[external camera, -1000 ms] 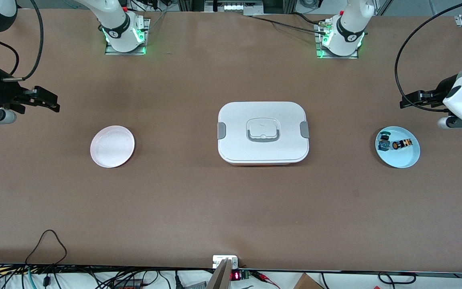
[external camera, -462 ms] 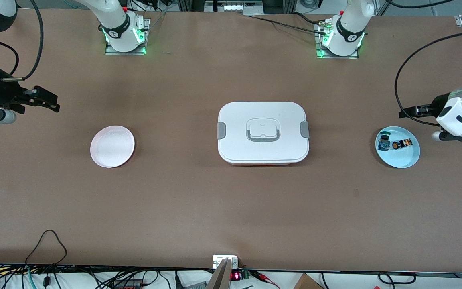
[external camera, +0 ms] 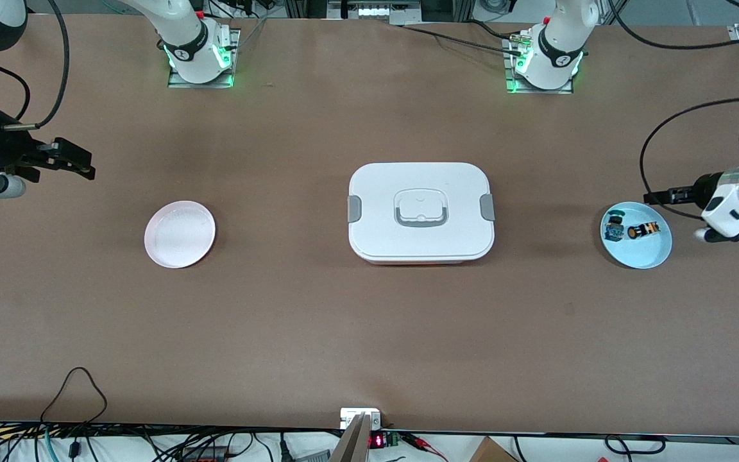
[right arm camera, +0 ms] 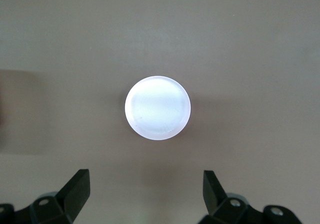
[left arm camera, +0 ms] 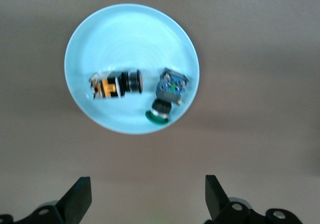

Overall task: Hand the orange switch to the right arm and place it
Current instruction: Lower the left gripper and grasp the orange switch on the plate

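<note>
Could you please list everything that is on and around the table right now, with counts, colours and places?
orange switch: one, black body with orange cap, lying on the blue plate
blue-and-black component: one, with a green cap, on the same plate beside the orange switch, toward the table's middle
blue plate: one, light blue, at the left arm's end of the table
pink plate: one, pale pink, nothing on it, at the right arm's end
lidded box: one, white with grey clips and handle, mid-table between the plates
left gripper: one, black, open, holding nothing, at the blue plate's edge
right gripper: one, black, open, holding nothing, waiting over bare table near the pink plate
</note>
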{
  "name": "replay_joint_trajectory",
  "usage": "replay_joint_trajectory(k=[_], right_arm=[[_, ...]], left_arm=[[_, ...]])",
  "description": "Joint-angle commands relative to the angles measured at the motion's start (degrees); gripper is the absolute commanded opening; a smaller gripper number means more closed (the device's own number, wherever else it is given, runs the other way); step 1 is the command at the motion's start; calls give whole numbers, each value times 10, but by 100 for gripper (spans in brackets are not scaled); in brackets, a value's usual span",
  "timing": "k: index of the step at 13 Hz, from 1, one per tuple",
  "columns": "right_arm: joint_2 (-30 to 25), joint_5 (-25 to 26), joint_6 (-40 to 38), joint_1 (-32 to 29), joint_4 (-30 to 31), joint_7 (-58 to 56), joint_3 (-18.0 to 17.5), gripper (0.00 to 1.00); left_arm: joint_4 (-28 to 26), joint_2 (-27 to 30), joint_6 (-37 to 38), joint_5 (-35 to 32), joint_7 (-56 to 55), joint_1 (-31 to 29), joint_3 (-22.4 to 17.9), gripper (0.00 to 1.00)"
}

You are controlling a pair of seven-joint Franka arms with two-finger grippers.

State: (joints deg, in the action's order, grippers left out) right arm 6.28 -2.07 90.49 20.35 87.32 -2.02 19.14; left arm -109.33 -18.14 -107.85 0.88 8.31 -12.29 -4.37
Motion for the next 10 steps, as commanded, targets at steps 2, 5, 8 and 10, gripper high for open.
replay_joint_trajectory(k=[2, 5, 8, 10], right_arm=[[-6, 7, 3, -1, 4, -6, -1, 100], [-6, 7, 3, -1, 4, -6, -1, 100], [-6, 6, 2, -1, 4, -6, -1, 100], [-6, 6, 2, -1, 4, -6, -2, 100]], left_arm=[[2, -44, -61, -14, 36, -19, 7, 100], [-21, -56, -130, -14, 55, -33, 6, 100], [-60, -58, -223, -14, 62, -34, 7, 100], [-104, -57, -307, -13, 62, -33, 7, 100]])
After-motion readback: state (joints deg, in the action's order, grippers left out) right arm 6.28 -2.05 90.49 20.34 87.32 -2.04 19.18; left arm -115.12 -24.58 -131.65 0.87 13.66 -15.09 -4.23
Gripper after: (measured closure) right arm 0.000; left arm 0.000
